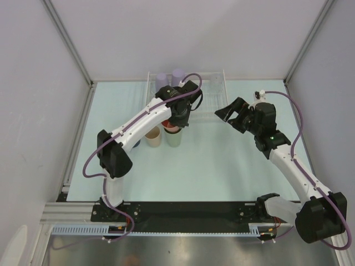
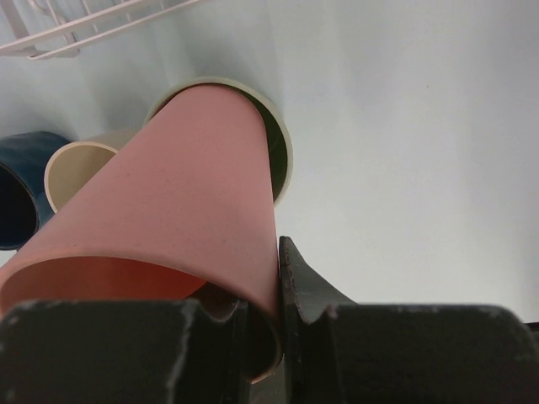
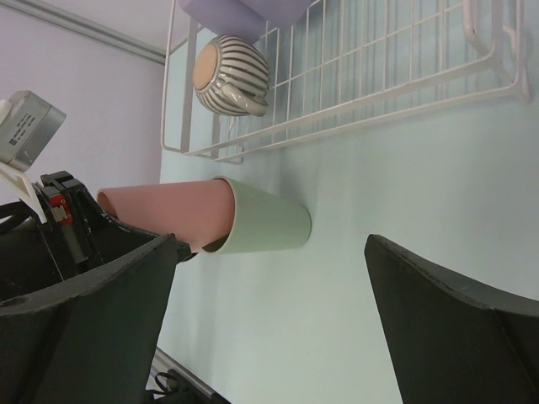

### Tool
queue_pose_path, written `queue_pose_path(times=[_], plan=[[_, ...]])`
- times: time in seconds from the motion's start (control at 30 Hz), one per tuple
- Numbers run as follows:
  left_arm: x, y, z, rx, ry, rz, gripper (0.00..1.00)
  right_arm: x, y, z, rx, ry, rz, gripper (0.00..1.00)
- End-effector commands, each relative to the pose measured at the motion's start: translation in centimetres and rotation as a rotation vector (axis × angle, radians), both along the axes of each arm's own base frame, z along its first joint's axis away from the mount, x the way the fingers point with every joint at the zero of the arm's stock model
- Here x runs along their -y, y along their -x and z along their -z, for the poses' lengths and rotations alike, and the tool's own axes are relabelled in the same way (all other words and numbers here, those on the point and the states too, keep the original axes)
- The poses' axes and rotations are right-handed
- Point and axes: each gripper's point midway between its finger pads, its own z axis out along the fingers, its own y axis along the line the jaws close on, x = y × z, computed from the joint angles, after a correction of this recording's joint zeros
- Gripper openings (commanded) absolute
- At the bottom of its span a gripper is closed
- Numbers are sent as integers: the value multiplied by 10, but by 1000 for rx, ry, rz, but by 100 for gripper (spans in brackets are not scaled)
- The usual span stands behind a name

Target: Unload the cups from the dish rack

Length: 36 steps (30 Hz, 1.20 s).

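Left pincer (image 2: 265, 324) grips pink cup (image 2: 185, 194) by the rim, its base inside green cup (image 2: 284, 164) on the counter (image 2: 404, 126) near the rack (image 3: 354, 93). Released crooked, it may jam or topple both. Right pincer (image 1: 226, 113) gapes wide, empty.

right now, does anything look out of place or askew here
Yes: the salmon pink cup, clamped at its rim by the left gripper, has its base inside the pale green cup, leaning a little, rather than standing on the table. Nothing looks spilled or broken.
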Motion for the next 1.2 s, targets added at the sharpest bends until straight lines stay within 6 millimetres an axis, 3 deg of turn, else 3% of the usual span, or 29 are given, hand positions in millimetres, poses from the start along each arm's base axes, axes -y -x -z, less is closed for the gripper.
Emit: queue_pose_path(times=[0.0,0.23,0.6,0.73,0.8,0.9,0.93,1.07,1.17], plan=[[5,-6,-12,30,38,18,0,-1,-4,-8,45,3,-7,100],[4,-2,-15,27,45,19,1,0,-4,-7,43,0,-3,100],[-6,8,10,-25,-8,8,2,1,-1,0,29,-11,3,100],[-6,8,13,-25,-6,4,19,2,-2,-1,31,-14,4,100],[-5,7,13,-24,-1,6,20,2,-2,-1,31,-13,4,100],[-5,5,7,-6,2,3,38,1,-2,1,27,-15,1,100],[-5,3,4,4,8,0,49,1,-2,0,29,-15,1,99],[-6,-2,-9,48,12,-12,61,1,-2,1,27,-15,1,100],[-5,-6,-20,78,26,-19,61,1,-2,1,28,-14,1,100]])
